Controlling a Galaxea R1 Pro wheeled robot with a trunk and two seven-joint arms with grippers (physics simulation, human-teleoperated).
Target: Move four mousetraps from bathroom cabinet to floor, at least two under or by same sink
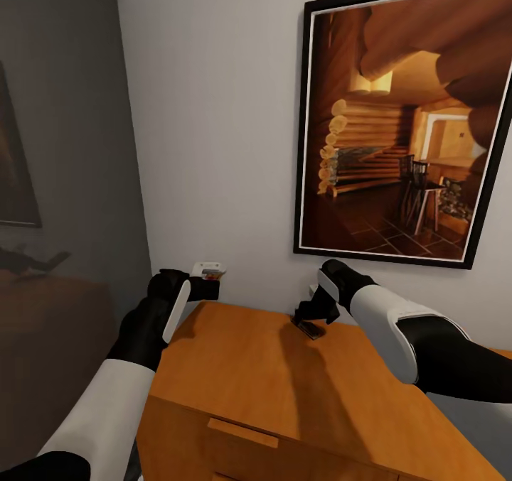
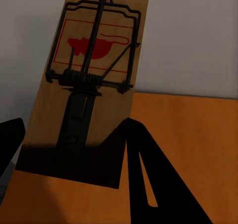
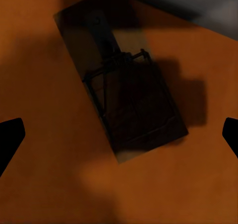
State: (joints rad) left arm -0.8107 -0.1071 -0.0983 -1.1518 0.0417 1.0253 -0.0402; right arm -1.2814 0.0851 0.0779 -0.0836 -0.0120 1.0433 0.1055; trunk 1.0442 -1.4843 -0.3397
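Observation:
The orange-brown cabinet [image 1: 284,388] stands against the white wall, its flat top close below both arms. My left gripper [image 1: 203,282] hovers at the top's far left corner, shut on a mousetrap [image 1: 210,271]. In the left wrist view this mousetrap [image 2: 89,85] stands upright between the fingers [image 2: 148,179], its wire spring and red print visible. A second mousetrap [image 1: 311,328] lies flat on the cabinet top near the wall. My right gripper [image 1: 313,314] hangs just above it, open. Seen from the right wrist, that mousetrap [image 3: 124,95] lies in shadow between the wide-spread fingertips [image 3: 10,139].
A large framed log-cabin picture [image 1: 398,126] hangs on the wall above the cabinet. A wooden drawer handle [image 1: 242,431] shows on the cabinet front. To the left, a dark grey glossy panel reflects the cabinet, the framed picture and one of my arms.

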